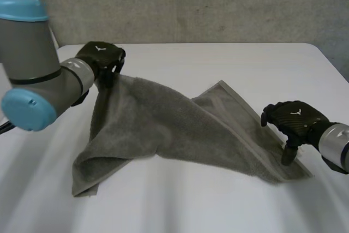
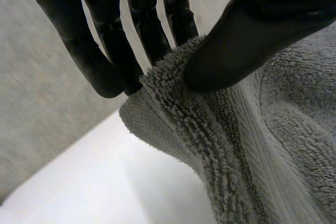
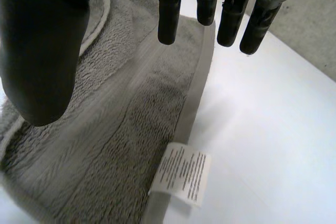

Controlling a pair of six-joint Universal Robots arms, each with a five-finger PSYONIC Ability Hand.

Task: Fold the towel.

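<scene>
A grey towel point(image 1: 169, 126) lies rumpled across the white table point(image 1: 180, 205). My left hand point(image 1: 102, 58) has pinched the towel's far left corner point(image 2: 173, 77) between thumb and fingers and holds it lifted off the table. My right hand point(image 1: 292, 121) is open at the towel's near right corner; its straight fingers point(image 3: 170, 14) hang just over the hemmed edge point(image 3: 197, 87). A white care label point(image 3: 181, 174) sticks out from that hem below the fingers.
A grey wall point(image 1: 191, 4) runs behind the table's far edge. Bare white tabletop point(image 1: 191, 64) stretches beyond the towel and along the front.
</scene>
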